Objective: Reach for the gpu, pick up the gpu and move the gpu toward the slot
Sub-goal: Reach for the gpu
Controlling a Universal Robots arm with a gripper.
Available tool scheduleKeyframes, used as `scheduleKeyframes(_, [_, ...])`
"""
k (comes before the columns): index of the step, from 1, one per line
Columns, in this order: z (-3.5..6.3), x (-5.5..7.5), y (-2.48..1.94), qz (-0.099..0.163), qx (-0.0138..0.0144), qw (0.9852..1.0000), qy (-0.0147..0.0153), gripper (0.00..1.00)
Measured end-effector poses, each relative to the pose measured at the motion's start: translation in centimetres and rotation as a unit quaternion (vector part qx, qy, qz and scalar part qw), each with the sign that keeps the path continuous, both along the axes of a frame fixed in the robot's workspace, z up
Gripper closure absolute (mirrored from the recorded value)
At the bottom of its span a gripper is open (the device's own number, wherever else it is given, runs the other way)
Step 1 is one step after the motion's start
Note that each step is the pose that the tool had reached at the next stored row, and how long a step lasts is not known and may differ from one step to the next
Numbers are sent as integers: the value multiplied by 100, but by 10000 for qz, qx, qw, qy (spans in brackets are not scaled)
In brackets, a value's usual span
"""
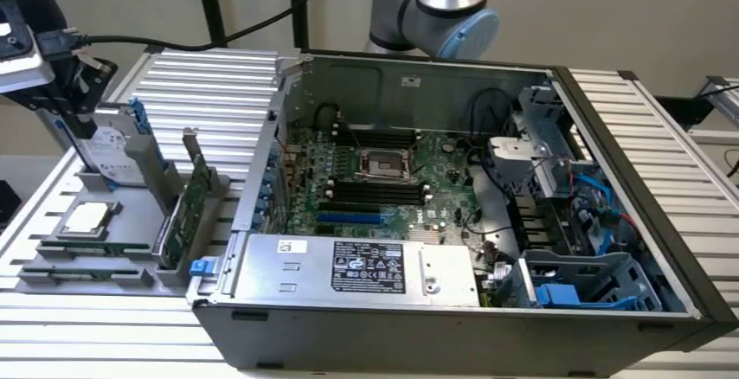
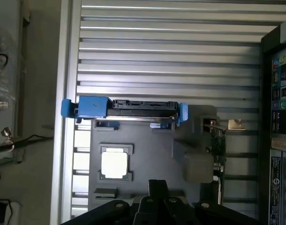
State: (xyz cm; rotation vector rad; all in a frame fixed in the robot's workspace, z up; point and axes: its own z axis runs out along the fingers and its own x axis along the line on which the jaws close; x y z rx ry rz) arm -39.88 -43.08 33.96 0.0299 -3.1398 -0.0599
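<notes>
The gpu (image 1: 199, 199) is a thin green card standing on edge in a grey holder tray (image 1: 127, 223), at the exterior view's left of the open computer case, with its silver bracket pointing up. In the wrist view the gpu (image 2: 219, 151) appears edge-on beside the tray (image 2: 152, 150). My gripper (image 1: 76, 130) hangs above the tray's far corner, by the hard drive, well away from the card. The gripper (image 2: 157, 188) has its fingers together and nothing between them. Blue slots (image 1: 346, 221) lie on the motherboard inside the case.
A silver hard drive with blue rails (image 1: 116, 150) stands upright in the tray, with a processor chip (image 1: 86, 219) and memory sticks (image 1: 69, 249) beside it. The case wall (image 1: 260, 189) rises right next to the gpu. A power supply (image 1: 358, 266) fills the case's near side.
</notes>
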Motion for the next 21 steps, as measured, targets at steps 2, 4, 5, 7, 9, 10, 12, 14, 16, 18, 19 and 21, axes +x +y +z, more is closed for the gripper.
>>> scheduleKeyframes(2, [-1,49,-35,1,0,10000,-1,89])
scheduleKeyframes(4, [-3,119,-75,0,0,10000,-1,89])
scheduleKeyframes(5, [-4,156,-95,0,0,10000,-1,89])
scheduleKeyframes(7, [-7,238,-138,1,0,10000,-1,89])
scheduleKeyframes(9, [-11,320,-178,0,0,10000,-1,89])
scheduleKeyframes(10, [-15,363,-195,0,1,10000,-1,89])
scheduleKeyframes(12, [-23,450,-230,0,0,10000,0,89])
scheduleKeyframes(14, [-34,530,-260,0,0,10000,-1,89])
scheduleKeyframes(16, [-53,569,-273,0,-2,10000,-2,89])
scheduleKeyframes(18, [-74,609,-285,1,-5,10000,-4,89])
scheduleKeyframes(19, [-85,628,-289,0,-7,10000,-4,89])
scheduleKeyframes(21, [-105,669,-299,0,-9,10000,-6,89])
